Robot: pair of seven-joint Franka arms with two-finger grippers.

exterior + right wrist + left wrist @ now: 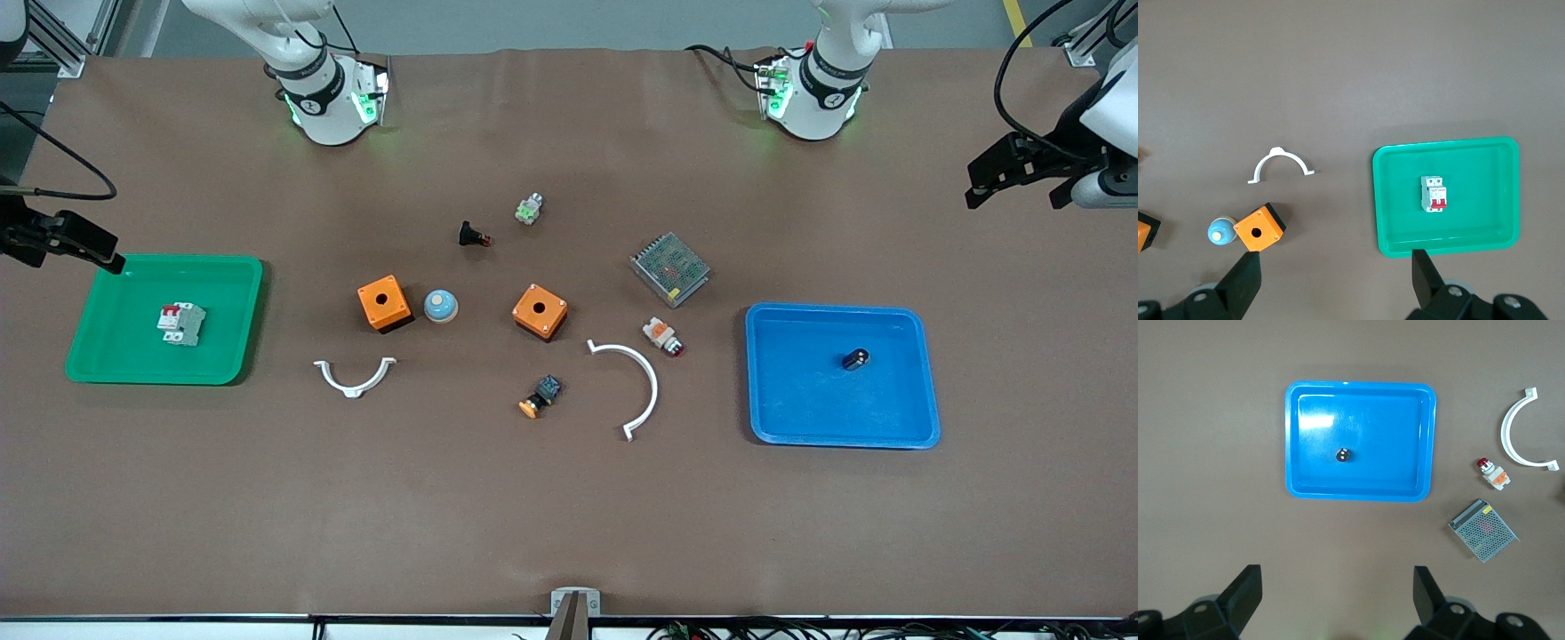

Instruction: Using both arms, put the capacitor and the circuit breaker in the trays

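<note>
The circuit breaker [182, 324], a white-grey block with red levers, lies in the green tray [98, 356] at the right arm's end of the table. It also shows in the right wrist view [1434, 194]. The capacitor [855, 359], a tiny black cylinder, lies in the blue tray [800, 418] at the left arm's end. It also shows in the left wrist view [1342, 455]. My right gripper [89, 249] hangs open and empty, high over the table by the green tray's rim [1445, 248]. My left gripper [1013, 188] hangs open and empty, high beside the blue tray [1358, 495].
Between the trays lie two orange boxes [384, 302] [540, 311], a blue dome [440, 306], two white curved clips [355, 379] [636, 384], a metal mesh box [669, 268] and several small push-buttons [663, 335] [540, 396] [474, 235] [530, 209].
</note>
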